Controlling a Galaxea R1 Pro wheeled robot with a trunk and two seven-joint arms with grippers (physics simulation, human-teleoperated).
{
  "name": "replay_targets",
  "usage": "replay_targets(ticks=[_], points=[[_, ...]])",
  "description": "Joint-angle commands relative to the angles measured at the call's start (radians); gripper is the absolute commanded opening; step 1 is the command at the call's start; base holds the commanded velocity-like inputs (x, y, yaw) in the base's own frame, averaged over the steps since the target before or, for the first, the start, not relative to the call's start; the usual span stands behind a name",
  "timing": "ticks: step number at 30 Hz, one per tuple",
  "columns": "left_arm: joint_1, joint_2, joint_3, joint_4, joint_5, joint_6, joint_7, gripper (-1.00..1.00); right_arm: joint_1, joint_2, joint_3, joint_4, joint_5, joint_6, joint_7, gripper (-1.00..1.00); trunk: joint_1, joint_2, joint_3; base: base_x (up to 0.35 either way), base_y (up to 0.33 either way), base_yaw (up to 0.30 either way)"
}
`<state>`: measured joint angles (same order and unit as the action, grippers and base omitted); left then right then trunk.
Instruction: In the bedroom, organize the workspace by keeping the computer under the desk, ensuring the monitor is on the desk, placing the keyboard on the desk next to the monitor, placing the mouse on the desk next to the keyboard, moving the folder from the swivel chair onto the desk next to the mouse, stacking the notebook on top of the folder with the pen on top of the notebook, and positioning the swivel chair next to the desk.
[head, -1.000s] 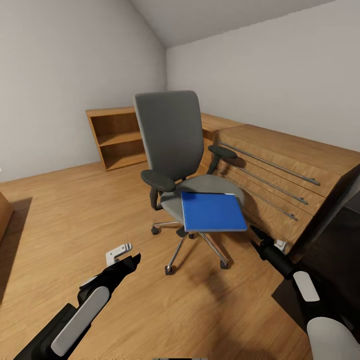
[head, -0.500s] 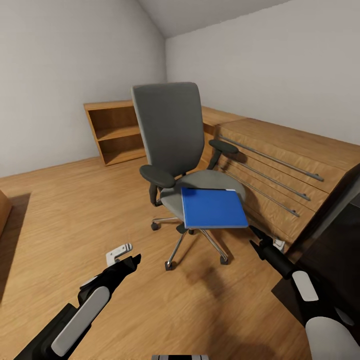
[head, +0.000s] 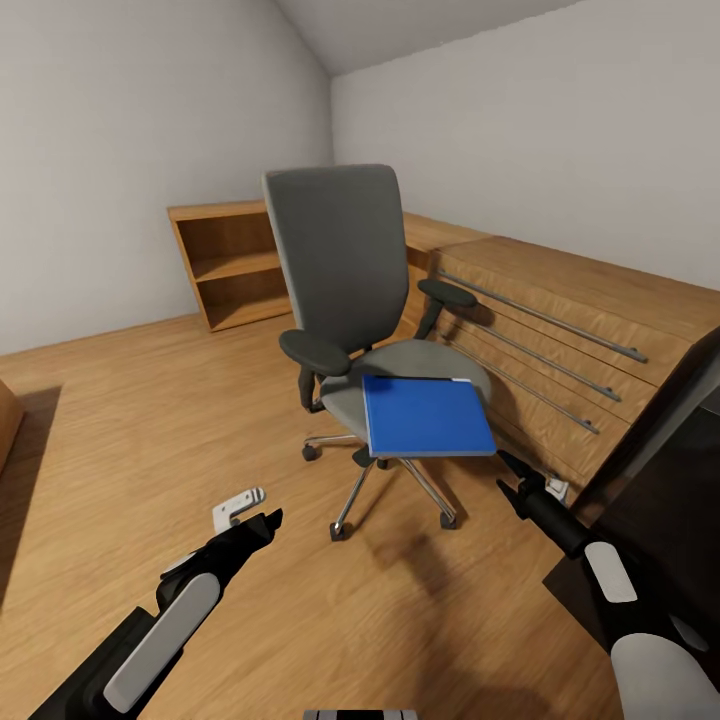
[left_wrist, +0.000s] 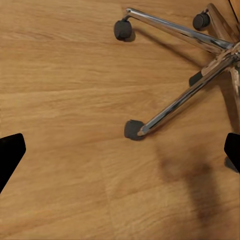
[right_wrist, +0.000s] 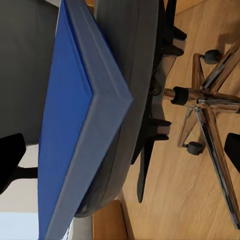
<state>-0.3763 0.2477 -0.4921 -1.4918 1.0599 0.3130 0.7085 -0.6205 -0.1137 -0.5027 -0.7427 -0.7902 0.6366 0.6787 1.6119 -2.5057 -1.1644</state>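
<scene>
Your view has stopped drifting over the last half second, so you are parked before the grey swivel chair (head: 352, 310). The flat blue folder (head: 427, 415) overhangs the seat's front edge; your right claw (head: 512, 479) hangs wide and empty just beside its corner, your left claw (head: 262, 515) wide above the wooden floor (head: 150, 420).

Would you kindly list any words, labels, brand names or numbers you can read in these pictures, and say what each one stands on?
None: no readable text appears anywhere.
The blue folder on the swivel chair has a plain cover, with no label or title.
The drawer unit and the bookshelf carry no markings.
The wooden floor is bare of signs.
</scene>
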Motion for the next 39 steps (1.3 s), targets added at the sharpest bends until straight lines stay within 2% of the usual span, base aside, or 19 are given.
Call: replay_targets(ticks=[1,5,8,9,10,11,14,15,18,21,34,39], points=[[-0.001,0.001,-0.002,0.0,0.005,0.001,0.007,1.0,-0.001,0.0,-0.002,0.0,-0.003,0.007,0.003,1.0,0.0,0.0,-0.001,0.0,0.0,0.0],[-0.001,0.001,-0.006,0.005,0.005,0.001,0.006,1.0,-0.001,0.0,-0.002,0.0,-0.004,0.009,0.008,1.0,0.0,0.0,-0.001,0.0,0.0,0.0],[-0.001,0.001,-0.022,0.006,0.004,0.001,0.007,1.0,-0.001,0.003,-0.005,0.0,-0.012,0.01,0.015,1.0,0.0,0.0,-0.001,0.0,0.0,0.0],[-0.001,0.001,-0.029,0.006,0.003,0.0,0.008,1.0,-0.001,0.005,-0.006,0.0,-0.03,0.012,0.022,1.0,0.0,0.0,-0.001,0.0,0.0,0.0],[-0.001,0.001,-0.036,0.007,0.002,0.0,0.009,1.0,0.0,0.006,-0.007,0.001,-0.098,0.022,0.038,1.0,0.0,0.0,-0.001,0.0,0.0,0.0],[-0.001,0.001,-0.038,0.007,0.002,0.0,0.009,1.0,0.0,0.005,-0.007,0.002,-0.145,0.033,0.042,1.0,0.0,0.0,-0.001,0.0,0.0,0.0],[-0.001,0.001,-0.04,0.007,0.002,0.0,0.009,1.0,0.0,0.002,-0.007,0.002,-0.214,0.058,0.045,1.0,0.0,0.0,-0.001,0.0,0.0,0.0],[-0.001,0.002,-0.041,0.007,0.002,0.0,0.009,1.0,0.001,0.001,-0.006,0.002,-0.249,0.079,0.045,1.0,0.0,0.0,-0.001,0.0,0.0,0.0],[-0.001,0.002,-0.041,0.007,0.002,0.0,0.009,1.0,0.001,0.0,-0.004,0.001,-0.283,0.104,0.043,1.0,0.0,0.0,-0.001,0.0,0.0,0.0],[-0.001,0.002,-0.042,0.007,0.002,0.0,0.009,1.0,0.001,0.0,-0.003,0.001,-0.292,0.114,0.031,1.0,0.0,0.0,-0.001,0.0,0.0,0.0],[-0.001,0.002,-0.042,0.007,0.002,0.0,0.009,1.0,0.001,-0.004,-0.004,-0.007,-0.285,0.12,0.008,1.0,0.0,0.0,-0.001,0.0,0.0,0.0],[-0.001,0.002,-0.042,0.007,0.002,-0.001,0.011,1.0,0.001,-0.014,-0.006,-0.002,-0.286,0.116,0.003,1.0,0.0,0.0,-0.001,0.0,0.0,0.0]])
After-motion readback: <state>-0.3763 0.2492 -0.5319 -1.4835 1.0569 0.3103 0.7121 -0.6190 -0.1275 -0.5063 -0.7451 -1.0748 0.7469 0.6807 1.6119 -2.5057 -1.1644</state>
